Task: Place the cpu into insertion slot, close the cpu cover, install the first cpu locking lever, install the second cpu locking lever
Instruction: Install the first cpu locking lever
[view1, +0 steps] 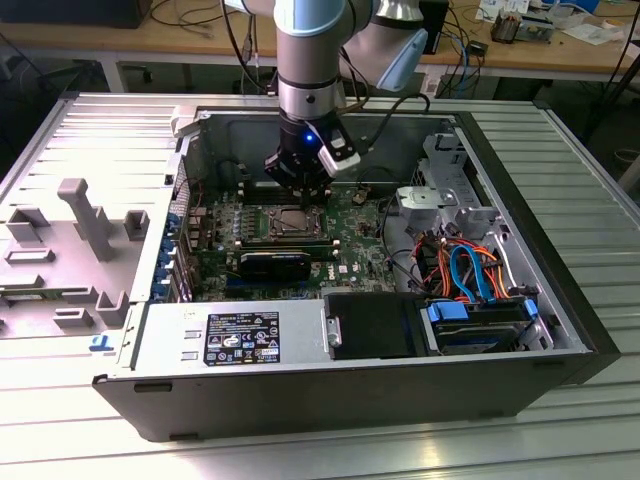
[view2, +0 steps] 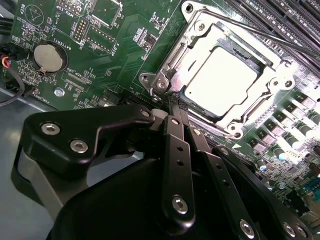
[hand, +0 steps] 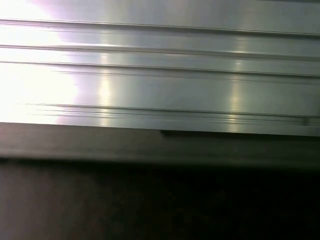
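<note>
While the arm reaches down into the open computer case (view1: 560, 330) at upper centre of the exterior view, the gripper (view1: 300, 190) hangs just above the insertion slot (view1: 288, 222) on the green motherboard (view1: 350, 245). In the second wrist view the gripper (view2: 176, 105) has its black fingers (view2: 177, 150) drawn together to a narrow point, with nothing seen between them (the tips themselves are hard to make out against the dark metal). That point sits at the lower left corner of the cpu cover (view2: 197, 37), touching or just short of it, cannot tell which. The cpu (view2: 217, 80) lies inside the slot at upper right of that frame, its top washed out by glare, framed by the cover lying flat around it. A thin lever rod (view2: 280, 37) crosses the frame's upper right, partly cut off. A round coin battery (view2: 50, 56) sits upper left. In the first wrist view, ribbed silvery metal (hand: 160, 75) spans the upper half; the lower half is too dark to read.
</note>
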